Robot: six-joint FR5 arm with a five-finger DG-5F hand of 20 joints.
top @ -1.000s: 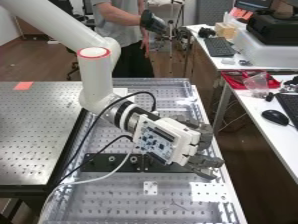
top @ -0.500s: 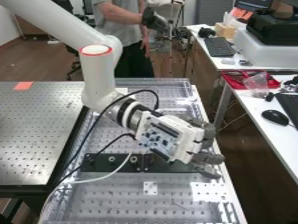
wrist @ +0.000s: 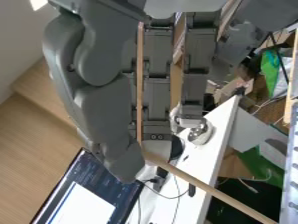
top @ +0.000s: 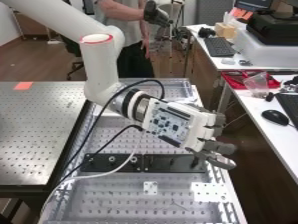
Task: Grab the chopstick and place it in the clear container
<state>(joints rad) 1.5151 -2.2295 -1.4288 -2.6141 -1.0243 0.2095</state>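
In the high view the hand hangs over the bench's right edge, its fingers pointing right. In the wrist view the hand has its thumb and a fingertip closed together on the light wooden chopstick. The chopstick slants away from the tips, one end hidden behind the thumb tip. A clear plastic piece, perhaps the container, lies at a red tray on the right desk, apart from the hand; its shape is hard to tell.
The perforated bench plate carries a black bar beneath the arm's loose cables. The right desk holds the red tray, a mouse and keyboards.
The hand has shifted right across the bench and turned slightly, with its fingers now past the right edge. More of the black bar is uncovered.
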